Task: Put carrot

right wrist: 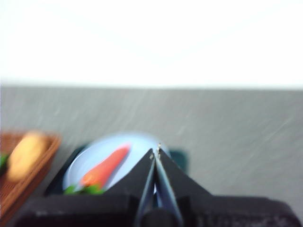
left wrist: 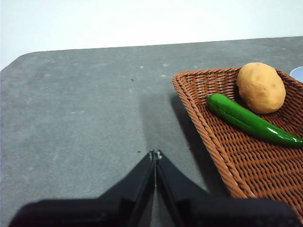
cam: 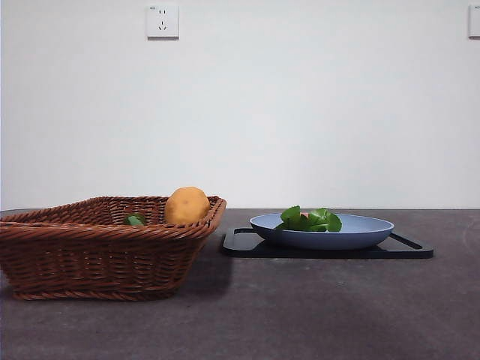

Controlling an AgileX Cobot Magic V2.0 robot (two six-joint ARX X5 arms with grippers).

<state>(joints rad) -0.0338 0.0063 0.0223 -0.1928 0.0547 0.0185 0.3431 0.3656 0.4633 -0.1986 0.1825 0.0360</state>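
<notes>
The carrot lies in a blue plate on a black tray; the front view shows mostly its green leaves. In the blurred right wrist view the orange carrot with green leaves lies in the blue plate. My right gripper is shut and empty, above and short of the plate. My left gripper is shut and empty over bare table beside the wicker basket. Neither gripper shows in the front view.
The brown wicker basket stands at the left and holds a yellow-orange potato and a green pepper. The dark grey table runs to a white wall with an outlet.
</notes>
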